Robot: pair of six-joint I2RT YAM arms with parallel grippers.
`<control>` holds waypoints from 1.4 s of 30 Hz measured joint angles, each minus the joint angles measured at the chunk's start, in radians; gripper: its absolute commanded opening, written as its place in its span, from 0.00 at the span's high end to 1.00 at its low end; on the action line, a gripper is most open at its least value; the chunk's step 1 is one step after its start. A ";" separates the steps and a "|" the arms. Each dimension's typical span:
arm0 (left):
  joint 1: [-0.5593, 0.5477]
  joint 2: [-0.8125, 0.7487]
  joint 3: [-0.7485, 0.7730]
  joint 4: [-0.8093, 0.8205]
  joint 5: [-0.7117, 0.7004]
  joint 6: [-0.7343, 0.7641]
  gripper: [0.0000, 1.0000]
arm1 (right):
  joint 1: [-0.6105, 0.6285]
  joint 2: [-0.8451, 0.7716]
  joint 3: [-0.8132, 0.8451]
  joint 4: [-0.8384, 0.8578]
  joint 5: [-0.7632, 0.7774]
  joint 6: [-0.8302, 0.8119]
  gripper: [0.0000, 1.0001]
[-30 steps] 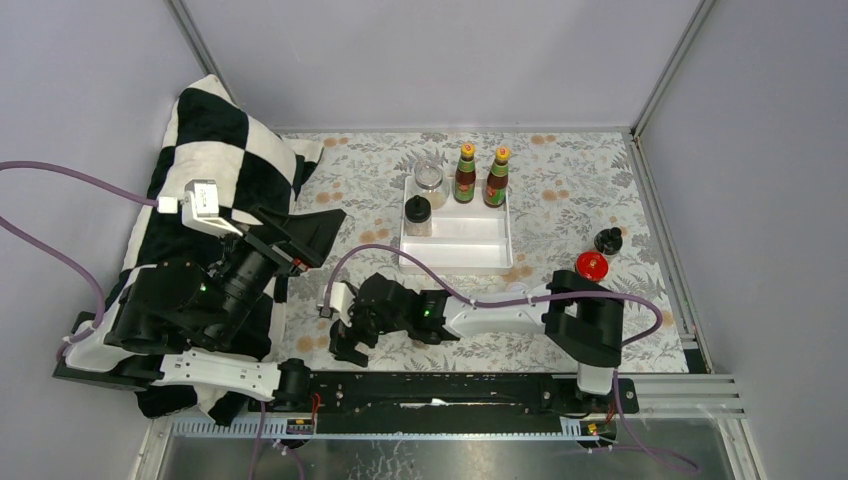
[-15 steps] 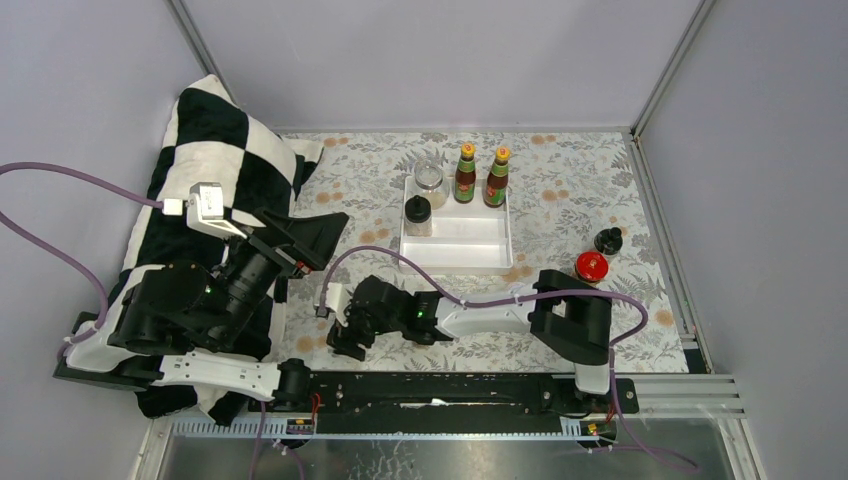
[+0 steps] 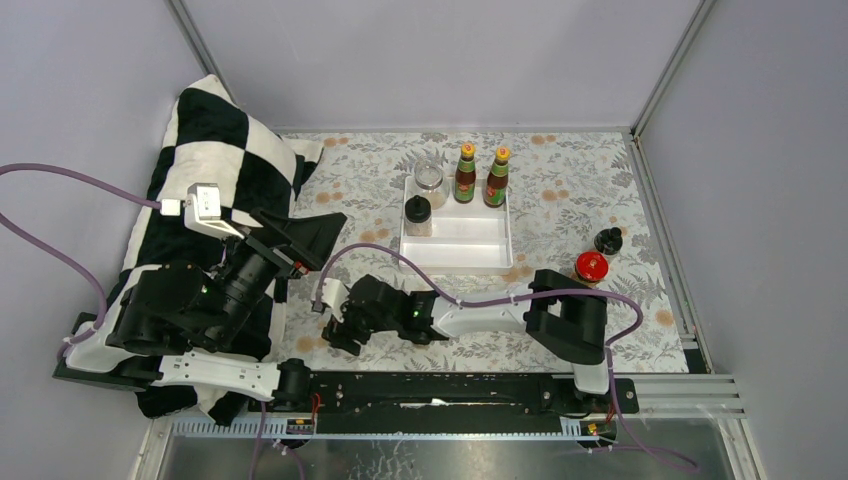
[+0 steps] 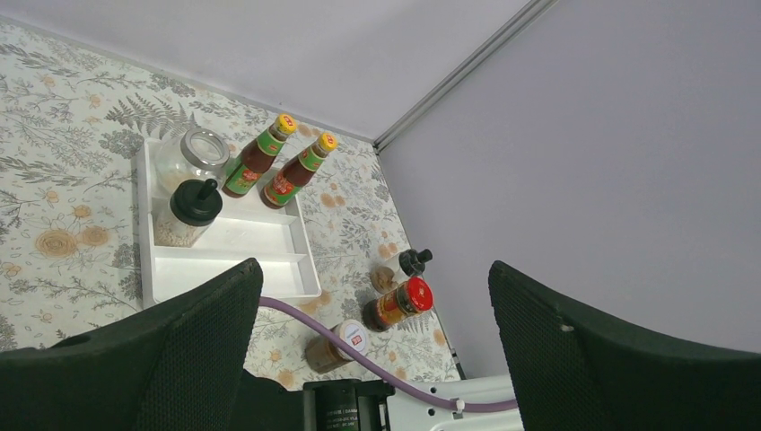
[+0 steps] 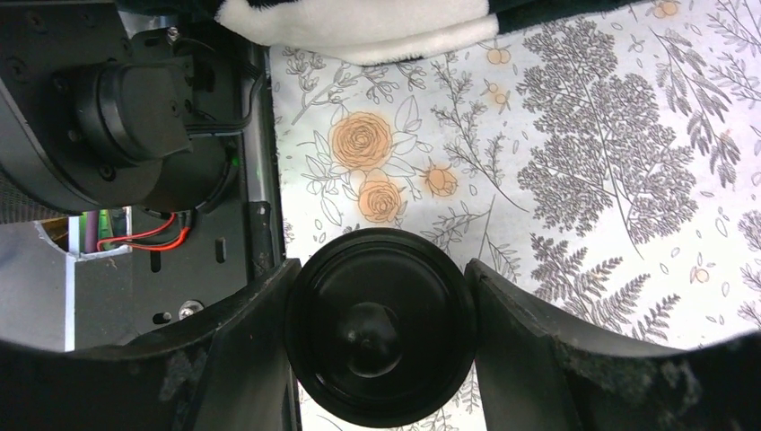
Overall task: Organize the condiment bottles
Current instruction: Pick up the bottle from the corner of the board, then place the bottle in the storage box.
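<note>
**Desk:** What has changed overhead?

**Me:** My right tool (image 3: 338, 338) has crept left along the near edge of the table (image 3: 560, 200), and its fingers have drawn in. The left tool (image 3: 305, 232) hasn't moved. The white tray (image 3: 460, 242) towards the far edge carries two red-sauce bottles (image 3: 466, 172), a clear-lidded jar (image 3: 429, 180) and a black-capped jar (image 3: 418, 214). A red-lidded jar (image 3: 591, 266) and a small black-capped bottle (image 3: 608, 241) wait near the right edge.

**Desk:** Left wrist?

**Me:** The fingers are spread wide with nothing between them. I also see a white-lidded jar (image 4: 336, 343) with a red mark on top. That mark and the bottles' green labels are too small to read.

**Desk:** Right wrist?

**Me:** The black-lidded jar (image 5: 380, 337) fills the gap, seen from above, and both fingers touch its rim. I judge it gripped, close to the near-left corner. A lift towards the tray looks like the next step.
</note>
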State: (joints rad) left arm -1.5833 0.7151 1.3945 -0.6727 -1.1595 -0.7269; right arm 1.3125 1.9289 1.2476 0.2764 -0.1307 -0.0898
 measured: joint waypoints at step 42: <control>0.008 0.246 0.014 0.142 -0.216 0.159 0.01 | -0.328 -0.750 -0.113 -0.439 0.240 -0.092 0.44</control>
State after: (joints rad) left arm -1.5749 0.9611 1.4082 -0.5304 -1.3750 -0.5674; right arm 0.9844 1.1790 1.1351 -0.1627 0.1097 -0.1818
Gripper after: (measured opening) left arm 0.987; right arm 0.696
